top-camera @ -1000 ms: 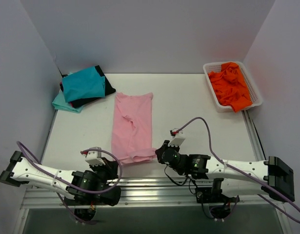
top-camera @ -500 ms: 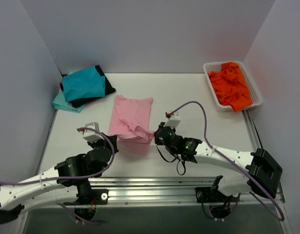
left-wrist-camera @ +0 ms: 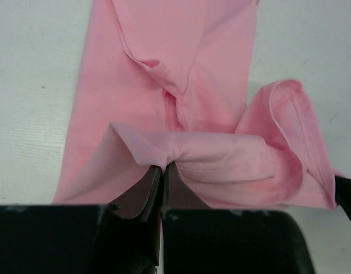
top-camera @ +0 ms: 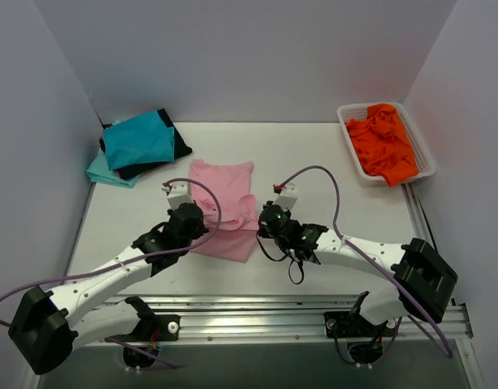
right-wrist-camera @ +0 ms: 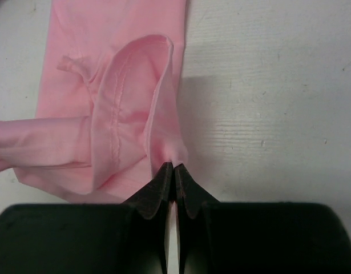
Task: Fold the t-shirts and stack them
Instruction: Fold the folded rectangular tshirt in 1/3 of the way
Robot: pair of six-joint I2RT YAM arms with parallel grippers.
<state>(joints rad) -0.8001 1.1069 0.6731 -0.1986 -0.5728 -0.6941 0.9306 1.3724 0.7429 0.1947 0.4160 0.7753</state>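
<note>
One white tabletop (top-camera: 329, 174) carries everything; the light pink t-shirt (top-camera: 224, 182) lies at its centre, its near hem held up over the body; teal, black and aqua t-shirts (top-camera: 135, 142) sit stacked at the far-left corner; orange t-shirts (top-camera: 382, 146) fill the basket (top-camera: 343, 121) at far right; left hand (left-wrist-camera: 162, 171) and right hand (right-wrist-camera: 174, 171) each pinch a hem corner, clenched on the pink cloth.

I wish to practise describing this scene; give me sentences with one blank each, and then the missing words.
Exactly ____ grippers, the left gripper and the right gripper, are shut on the light pink cloth t-shirt.
The white plastic lattice basket stands at the far ____ corner of the white table.
The teal cloth t-shirt lies on ____ of the black cloth t-shirt.
Missing words: two; right; top.
</note>
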